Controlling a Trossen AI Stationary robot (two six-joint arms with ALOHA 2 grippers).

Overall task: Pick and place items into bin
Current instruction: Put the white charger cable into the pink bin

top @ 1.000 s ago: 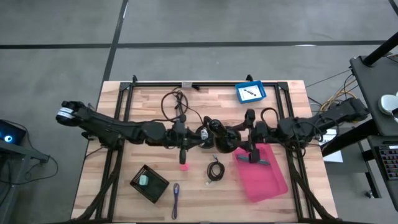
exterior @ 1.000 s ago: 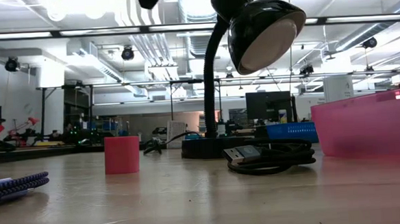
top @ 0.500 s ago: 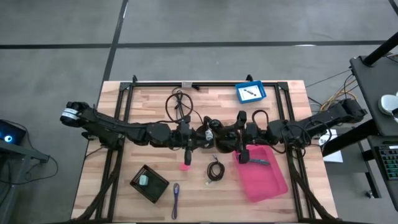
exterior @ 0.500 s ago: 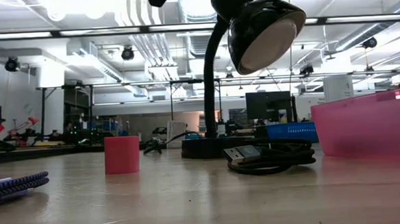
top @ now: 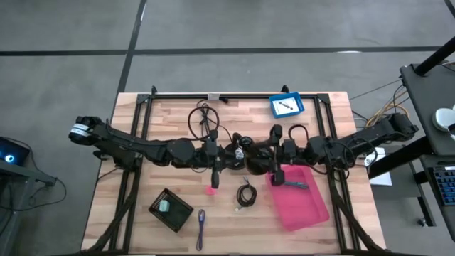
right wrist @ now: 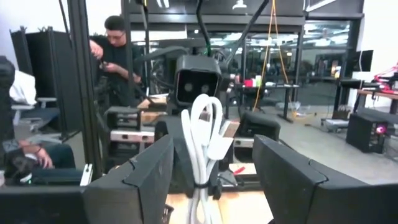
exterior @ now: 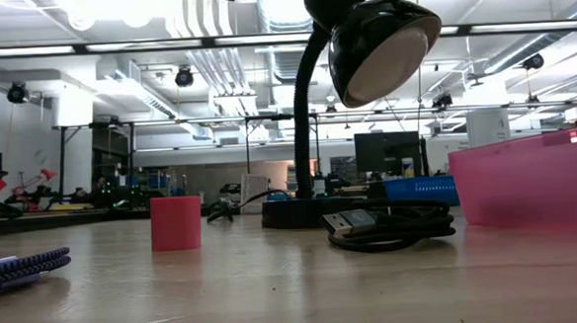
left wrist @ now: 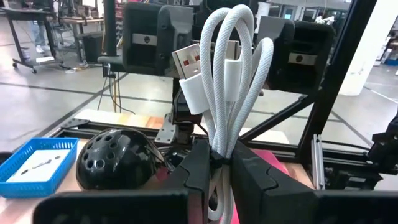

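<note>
The left end effector (left wrist: 221, 165) is closed on a bundled white USB cable (left wrist: 227, 74), held upright in mid-air above the middle of the surface (top: 142, 114), facing the right end effector (right wrist: 211, 168), whose fingers stand wide apart on either side of the bundle without touching it. The cable is judged light, soft and springy; its loops may splay, so the tie at the waist of the bundle is the best place to grip. The pink bin (top: 302, 199) lies just beside the right arm. A desk lamp (exterior: 362, 49) stands near the handover point and limits lateral clearance.
</note>
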